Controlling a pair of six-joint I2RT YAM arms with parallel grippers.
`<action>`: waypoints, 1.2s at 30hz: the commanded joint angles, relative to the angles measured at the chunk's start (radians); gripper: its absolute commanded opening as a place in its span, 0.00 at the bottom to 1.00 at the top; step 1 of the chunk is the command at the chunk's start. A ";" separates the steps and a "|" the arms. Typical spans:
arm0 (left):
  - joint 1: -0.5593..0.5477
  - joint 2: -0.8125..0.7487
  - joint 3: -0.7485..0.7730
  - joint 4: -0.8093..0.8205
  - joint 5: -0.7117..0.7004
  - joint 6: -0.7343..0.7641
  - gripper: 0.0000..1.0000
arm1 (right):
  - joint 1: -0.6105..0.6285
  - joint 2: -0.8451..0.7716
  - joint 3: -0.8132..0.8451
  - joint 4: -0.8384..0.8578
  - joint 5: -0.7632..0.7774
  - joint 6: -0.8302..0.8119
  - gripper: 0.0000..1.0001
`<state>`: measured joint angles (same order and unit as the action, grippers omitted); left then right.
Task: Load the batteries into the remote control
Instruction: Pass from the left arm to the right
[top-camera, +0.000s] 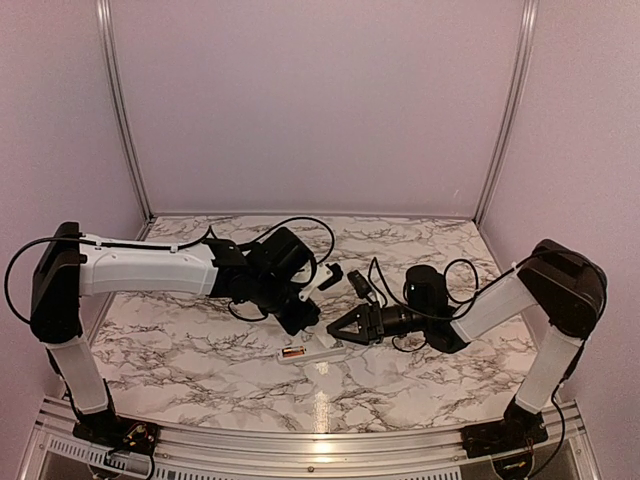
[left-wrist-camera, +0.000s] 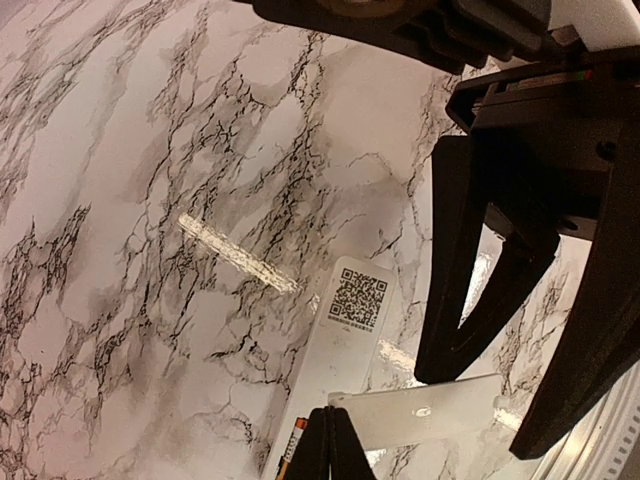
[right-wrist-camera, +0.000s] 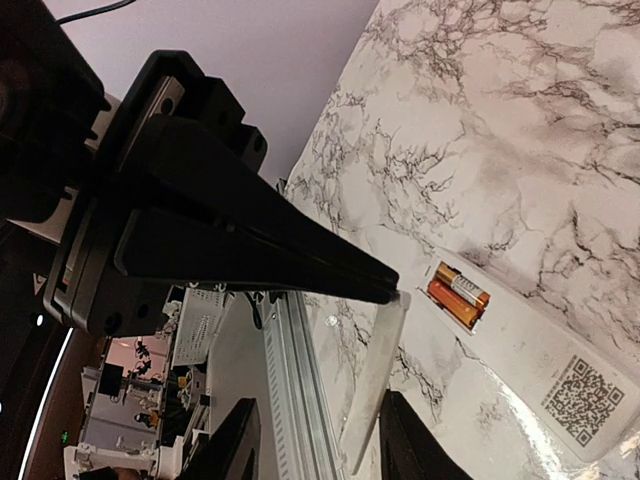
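**Batteries seated, cover held off the remote**

Your remote control (right-wrist-camera: 535, 350) lies flat, back up, at the centre of the marble table (top-camera: 180, 340), just near of both grippers, with its compartment end to the left. Both batteries (right-wrist-camera: 458, 292) sit side by side in the open compartment.

Your left gripper (right-wrist-camera: 388, 290) is pinched fully closed on one end of the thin white battery cover (right-wrist-camera: 372, 385), holding it on edge just beside that compartment. Your right gripper (right-wrist-camera: 318, 405) straddles the cover with its jaws apart, one finger close to it, not clamped.

Expect the cover to be light, stiff and slick, so take it by its long edges. The remote looks light enough to skid, so press gently.
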<state>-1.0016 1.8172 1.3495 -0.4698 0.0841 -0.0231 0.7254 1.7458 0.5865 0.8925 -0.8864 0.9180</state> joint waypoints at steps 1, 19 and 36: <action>0.009 -0.049 -0.023 0.038 -0.004 -0.015 0.00 | 0.010 0.031 0.034 0.046 -0.015 0.029 0.36; 0.022 -0.089 -0.062 0.087 -0.003 -0.034 0.00 | 0.017 0.072 0.056 0.076 -0.031 0.061 0.00; 0.134 -0.365 -0.276 0.217 0.212 -0.200 0.99 | 0.017 -0.218 0.215 -0.606 0.347 -0.610 0.00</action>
<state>-0.9157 1.5368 1.1553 -0.3313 0.1677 -0.1547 0.7326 1.6421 0.7303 0.5625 -0.7704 0.6563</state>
